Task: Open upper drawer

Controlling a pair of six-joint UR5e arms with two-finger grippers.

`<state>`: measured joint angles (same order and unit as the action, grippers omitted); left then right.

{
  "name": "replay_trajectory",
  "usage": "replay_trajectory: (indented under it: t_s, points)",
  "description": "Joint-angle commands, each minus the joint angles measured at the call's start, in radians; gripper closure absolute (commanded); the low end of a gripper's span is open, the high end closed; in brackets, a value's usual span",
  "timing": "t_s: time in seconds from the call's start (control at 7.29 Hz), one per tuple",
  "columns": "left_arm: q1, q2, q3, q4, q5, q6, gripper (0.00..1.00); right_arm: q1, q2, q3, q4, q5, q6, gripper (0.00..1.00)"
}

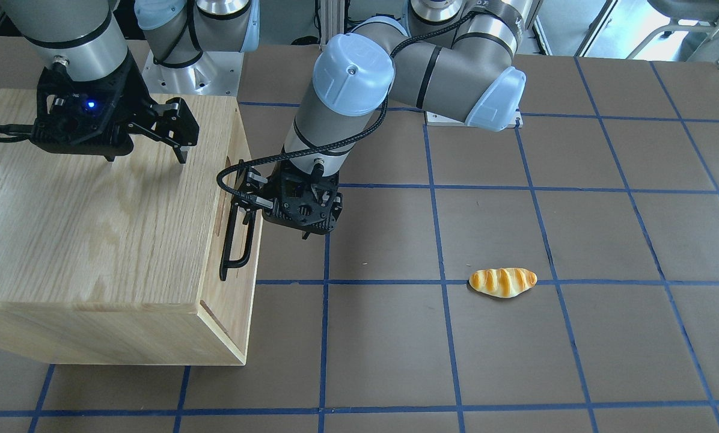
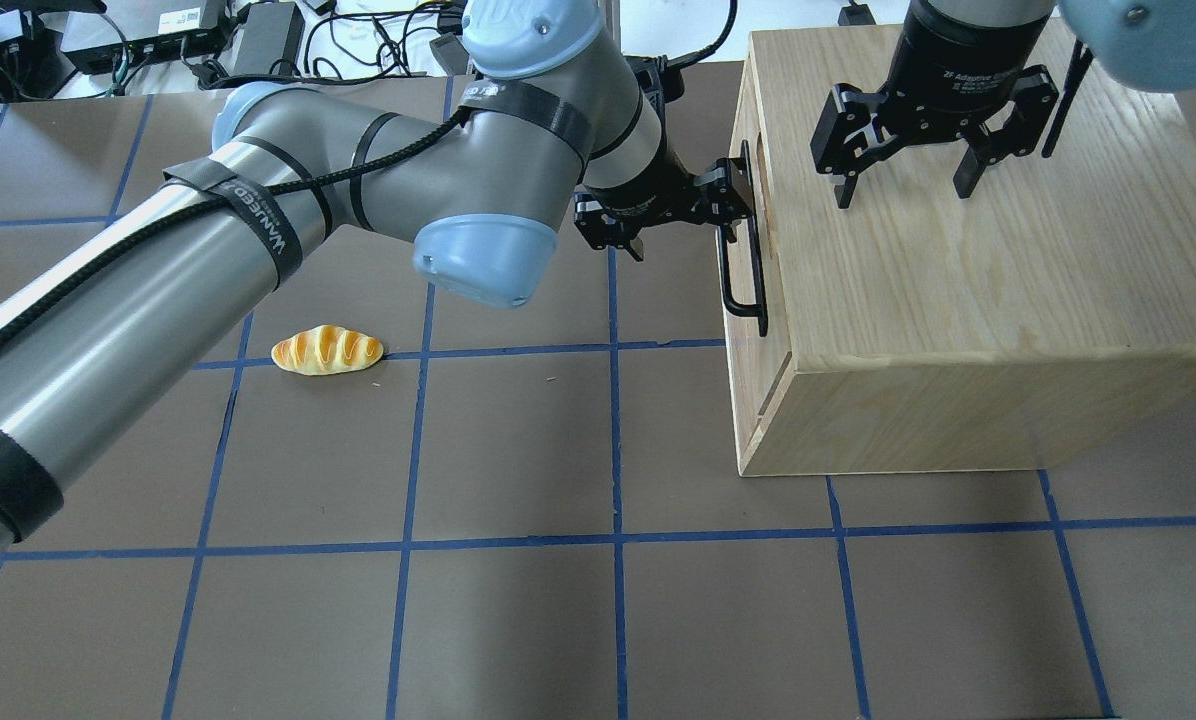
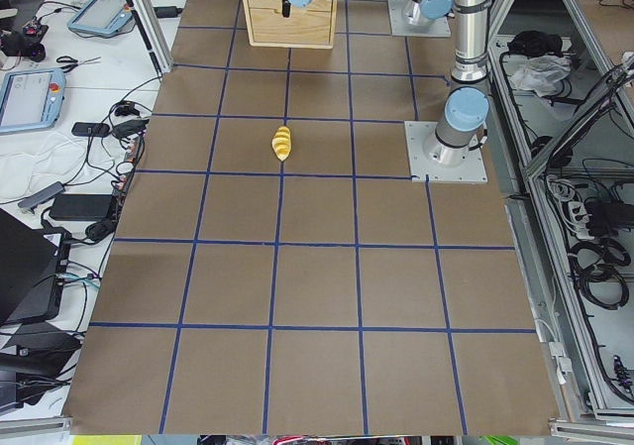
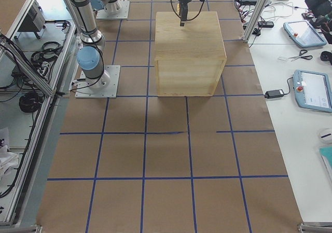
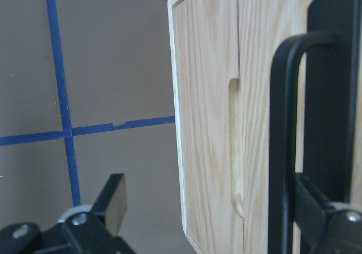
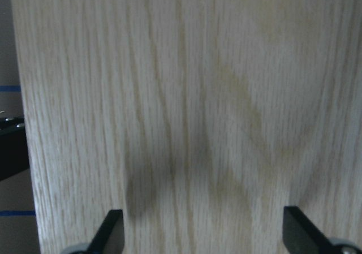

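Note:
The wooden cabinet stands on the table on my right side. Its upper drawer front carries a long black bar handle, which also shows in the front view and in the left wrist view. The drawer front looks level with the panel below it. My left gripper is open at the handle's far end, one finger on each side of the bar, and the bar lies close to one finger. My right gripper is open, pointing down over the cabinet top.
A bread roll lies on the brown table, left of the cabinet. The lower front panel has a slot cut-out. Blue tape lines grid the table. Both arm bases stand at the table's robot side.

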<state>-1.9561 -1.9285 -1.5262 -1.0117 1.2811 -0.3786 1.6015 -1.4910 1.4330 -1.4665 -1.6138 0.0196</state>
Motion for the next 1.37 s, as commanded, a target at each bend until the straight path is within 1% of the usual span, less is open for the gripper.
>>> replay_trajectory:
  t_s: [0.0, 0.14, 0.27, 0.82, 1.24]
  points:
    - [0.000, 0.002, 0.005, -0.001, 0.058, 0.020, 0.00, 0.000, 0.000, 0.001, 0.000, 0.000, 0.000, 0.00]
    - [0.000, 0.002, 0.006, -0.001, 0.060, 0.023, 0.00, 0.000, 0.000, 0.000, 0.000, 0.000, -0.001, 0.00]
    - [0.002, 0.003, 0.006, -0.001, 0.093, 0.023, 0.00, 0.000, 0.000, 0.000, 0.000, 0.000, 0.000, 0.00]
    - [0.006, 0.010, 0.008, -0.004, 0.103, 0.024, 0.00, 0.000, 0.000, 0.000, 0.000, 0.000, 0.000, 0.00]
    - [0.009, 0.011, 0.008, -0.005, 0.132, 0.056, 0.00, 0.000, 0.000, 0.000, 0.000, 0.000, 0.000, 0.00]
